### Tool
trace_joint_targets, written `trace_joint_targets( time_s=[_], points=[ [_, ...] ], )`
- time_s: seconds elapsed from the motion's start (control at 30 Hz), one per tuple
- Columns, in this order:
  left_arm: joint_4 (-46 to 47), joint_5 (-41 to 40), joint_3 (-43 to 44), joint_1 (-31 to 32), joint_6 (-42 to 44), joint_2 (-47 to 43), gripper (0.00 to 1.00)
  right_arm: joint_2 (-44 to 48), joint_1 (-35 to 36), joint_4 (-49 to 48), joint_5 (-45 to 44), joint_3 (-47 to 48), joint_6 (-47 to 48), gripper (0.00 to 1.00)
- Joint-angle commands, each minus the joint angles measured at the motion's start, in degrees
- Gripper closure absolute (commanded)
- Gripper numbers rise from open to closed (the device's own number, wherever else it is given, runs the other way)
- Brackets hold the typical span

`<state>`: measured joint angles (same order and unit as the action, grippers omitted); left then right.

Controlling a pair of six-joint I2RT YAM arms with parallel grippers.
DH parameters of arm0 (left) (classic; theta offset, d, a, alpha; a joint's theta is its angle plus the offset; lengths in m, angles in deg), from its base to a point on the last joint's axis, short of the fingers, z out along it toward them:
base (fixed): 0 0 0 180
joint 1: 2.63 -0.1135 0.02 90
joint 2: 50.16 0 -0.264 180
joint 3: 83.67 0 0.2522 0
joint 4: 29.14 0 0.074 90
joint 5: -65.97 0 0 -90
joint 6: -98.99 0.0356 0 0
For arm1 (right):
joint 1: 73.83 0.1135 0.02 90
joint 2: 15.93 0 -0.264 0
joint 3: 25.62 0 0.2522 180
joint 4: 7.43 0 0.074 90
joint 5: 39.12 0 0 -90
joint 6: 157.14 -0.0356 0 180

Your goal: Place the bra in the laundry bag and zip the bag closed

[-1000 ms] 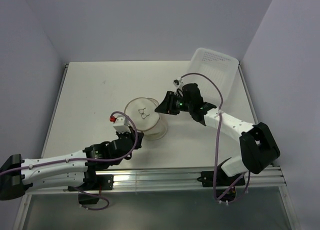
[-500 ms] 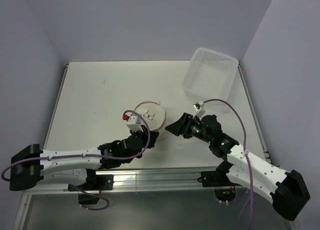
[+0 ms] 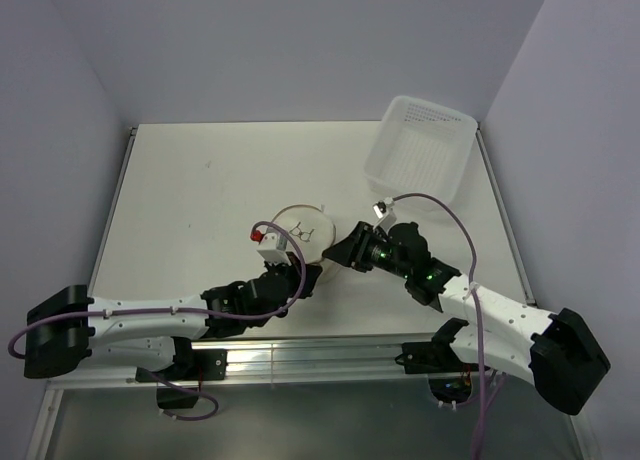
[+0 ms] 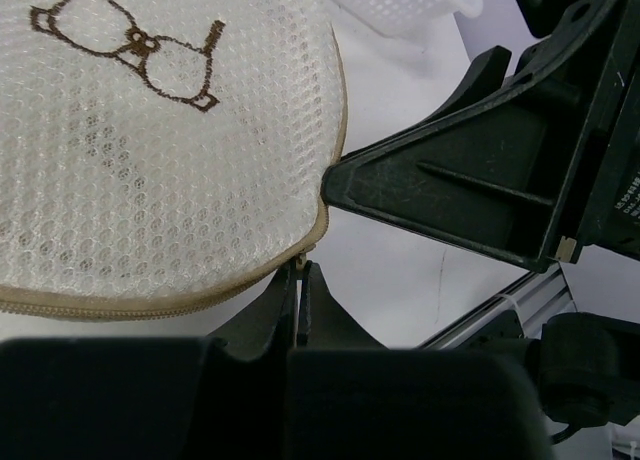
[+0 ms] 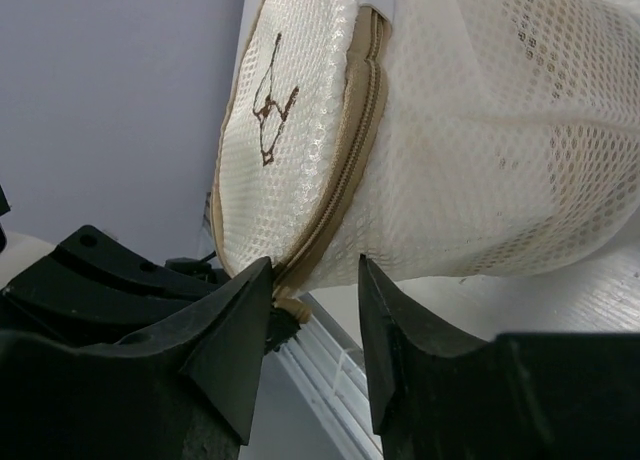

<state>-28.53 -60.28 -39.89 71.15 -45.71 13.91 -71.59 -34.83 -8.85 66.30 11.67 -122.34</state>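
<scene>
Clamping left end effector (image 4: 300, 280) on light, floppy bag's (image 3: 303, 232) zip end (image 4: 312, 240) at its 6 o'clock near tabletop (image 3: 190, 190) centre, holding right end effector (image 5: 313, 268) apart at 4 o'clock, judging stiffer rim (image 5: 355, 130) the surest grip.

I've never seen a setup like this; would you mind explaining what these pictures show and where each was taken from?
These are two robot arms bolted to a white table. One camera looks down from above. The other two sit on the wrists, each looking along its own arm's fingers. On the table are a round mesh laundry bag and a white plastic tray. The left gripper is shut, apparently pinching the end of the bag's zipper. The right gripper is open, pointing at the zipper seam and gripping nothing. I cannot tell what is inside the bag through the mesh.
</scene>
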Motion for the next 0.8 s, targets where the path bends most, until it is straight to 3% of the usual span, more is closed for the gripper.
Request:
trace_joint_targets(
  time_s=[0.0,0.07,0.17,0.27,0.47,0.77],
  points=[
    [4.79,1.53,1.71,0.67,0.99,0.79,1.0,-1.56,0.9,-4.42,0.4,2.4,-0.7,0.54],
    [4.96,1.8,1.36,0.67,0.91,0.97,1.0,-1.73,0.99,-4.42,0.14,2.49,-0.7,0.6],
    [5.05,1.62,0.48,0.67,0.82,0.18,1.0,-1.47,0.99,-3.02,-1.09,3.1,0.0,0.85],
    [4.27,0.74,-0.22,0.67,1.26,-1.22,1.0,-1.56,0.9,-0.83,-2.58,4.15,1.05,1.0],
    [-2.14,-2.85,-3.29,0.67,-0.23,-7.2,1.0,-3.13,-3.84,-0.55,-0.4,5.3,3.43,1.0],
    [-24.73,-11.91,-6.73,0.67,-5.07,-25.47,1.0,-11.83,-11.84,0.59,7.15,13.29,10.72,1.0]
  ],
)
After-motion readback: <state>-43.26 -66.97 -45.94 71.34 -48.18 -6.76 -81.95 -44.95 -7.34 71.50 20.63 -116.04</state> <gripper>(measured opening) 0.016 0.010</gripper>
